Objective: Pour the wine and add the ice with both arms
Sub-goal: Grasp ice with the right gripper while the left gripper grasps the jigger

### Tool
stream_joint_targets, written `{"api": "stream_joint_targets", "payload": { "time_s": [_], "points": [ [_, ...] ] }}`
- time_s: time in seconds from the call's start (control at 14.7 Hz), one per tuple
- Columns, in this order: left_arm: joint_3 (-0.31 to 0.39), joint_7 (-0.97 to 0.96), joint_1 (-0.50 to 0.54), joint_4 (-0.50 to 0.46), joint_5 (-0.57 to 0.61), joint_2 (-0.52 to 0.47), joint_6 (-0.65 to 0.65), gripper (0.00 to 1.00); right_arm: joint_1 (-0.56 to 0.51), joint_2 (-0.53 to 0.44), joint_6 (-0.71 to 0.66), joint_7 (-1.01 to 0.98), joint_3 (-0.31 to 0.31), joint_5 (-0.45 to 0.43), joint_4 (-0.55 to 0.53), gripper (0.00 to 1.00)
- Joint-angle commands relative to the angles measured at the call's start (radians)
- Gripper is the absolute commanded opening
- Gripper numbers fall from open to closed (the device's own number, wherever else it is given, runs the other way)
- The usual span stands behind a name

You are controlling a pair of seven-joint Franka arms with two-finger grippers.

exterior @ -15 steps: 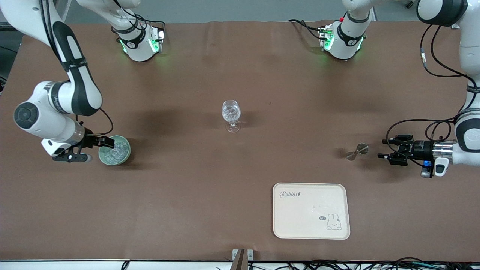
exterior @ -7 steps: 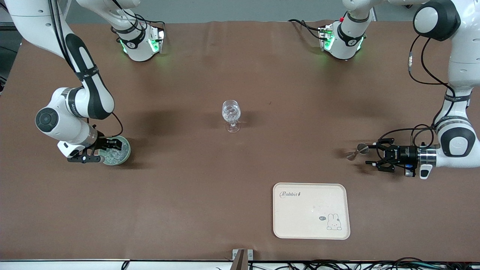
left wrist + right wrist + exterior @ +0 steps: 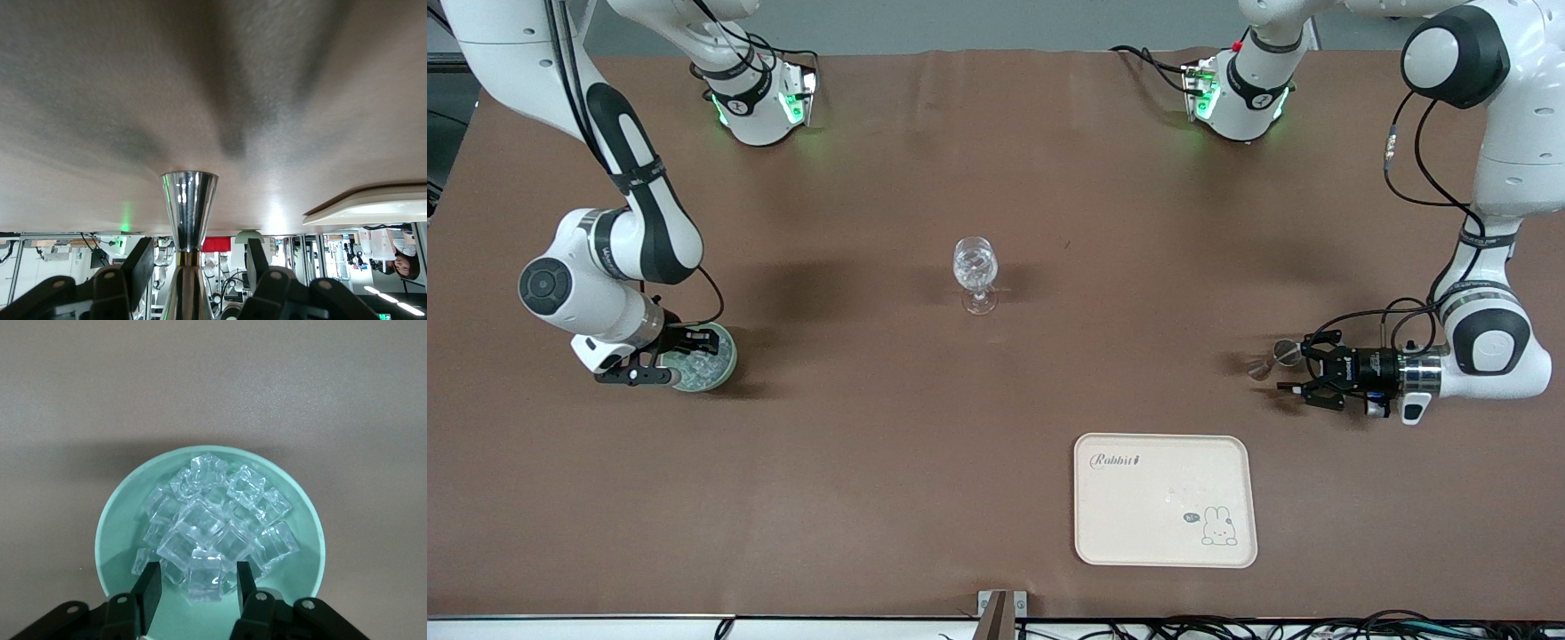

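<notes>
A pale green bowl (image 3: pixel 727 363) of ice (image 3: pixel 701 364) stands at the right arm's end of the table. My right gripper (image 3: pixel 680 357) is down in it, open, its fingers either side of one ice cube (image 3: pixel 212 577) without touching it. The bowl's rim (image 3: pixel 107 527) and the piled ice (image 3: pixel 220 513) show in the lower middle of the right wrist view. A shiny metal jigger (image 3: pixel 1272 360) stands upright at the left arm's end. My left gripper (image 3: pixel 1294 366) is open with its fingers (image 3: pixel 137 270) either side of the jigger's waist (image 3: pixel 189 253), with gaps on both sides.
A clear stemmed wine glass (image 3: pixel 975 271) stands at the table's middle. A cream tray (image 3: pixel 1165 533) with a rabbit print lies nearer the front camera, toward the left arm's end; its edge shows in the left wrist view (image 3: pixel 373 203).
My left gripper has slid in toward the jigger and now brackets it. My right gripper has shifted over the bowl and lowered into the ice. Both stay open.
</notes>
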Motion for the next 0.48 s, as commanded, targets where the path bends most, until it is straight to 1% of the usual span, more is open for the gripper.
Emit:
{"api": "stream_joint_targets", "payload": {
  "time_s": [0.0,0.2,0.41],
  "points": [
    [-0.001,0.002,-0.003,-0.016,-0.021,-0.004,-0.004,0.6,-0.005,0.001,0.031,-0.013,0.002,0.02,-0.017,0.54],
    [-0.007,0.001,-0.009,-0.022,-0.023,-0.004,-0.004,0.54,-0.005,0.003,0.034,-0.016,0.001,0.016,-0.017,0.54],
    [-0.009,0.001,-0.01,-0.025,-0.023,-0.007,-0.006,0.43,-0.002,0.003,0.031,-0.018,0.001,0.01,-0.017,0.52]
  ]
}}
